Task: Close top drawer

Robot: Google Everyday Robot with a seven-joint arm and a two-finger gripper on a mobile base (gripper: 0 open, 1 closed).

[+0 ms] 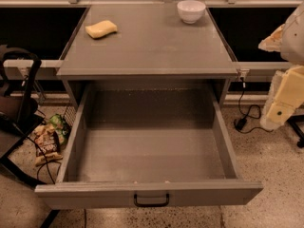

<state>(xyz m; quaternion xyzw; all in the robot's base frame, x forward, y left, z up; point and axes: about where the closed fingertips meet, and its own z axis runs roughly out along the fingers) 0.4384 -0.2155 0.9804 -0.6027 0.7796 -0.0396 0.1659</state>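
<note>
Top drawer (147, 156) stands fully open, left of and apart from the pincer (279, 109), which hangs beside the worktop (152, 44); pincer opening: fully open.

Office or lab: speckled floor (266, 165), loose cables (248, 109); hand (280, 109) at right edge.

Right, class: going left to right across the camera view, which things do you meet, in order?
Snack bags on the floor → yellow sponge → black handle of the open top drawer → white bowl → gripper, at the right edge beside the cabinet.
</note>
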